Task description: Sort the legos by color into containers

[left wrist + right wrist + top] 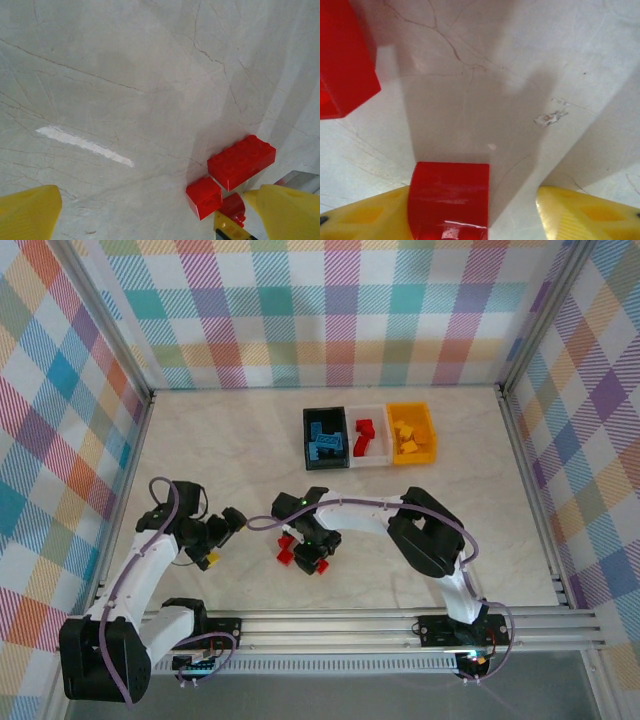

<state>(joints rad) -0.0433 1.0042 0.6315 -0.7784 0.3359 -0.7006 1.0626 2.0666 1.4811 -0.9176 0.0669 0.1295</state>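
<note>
Because red goes in the white bin [380, 458] across the table [480, 500], my right tool [310, 550] straddles a red lego [449, 195], one finger touching, jaws not yet shut, while my left tool [155, 210] hangs wide open beside other reds [241, 161].

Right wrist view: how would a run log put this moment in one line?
right fingers: open, astride red brick | left fingers: open, empty | stage: grasp not yet made
</note>
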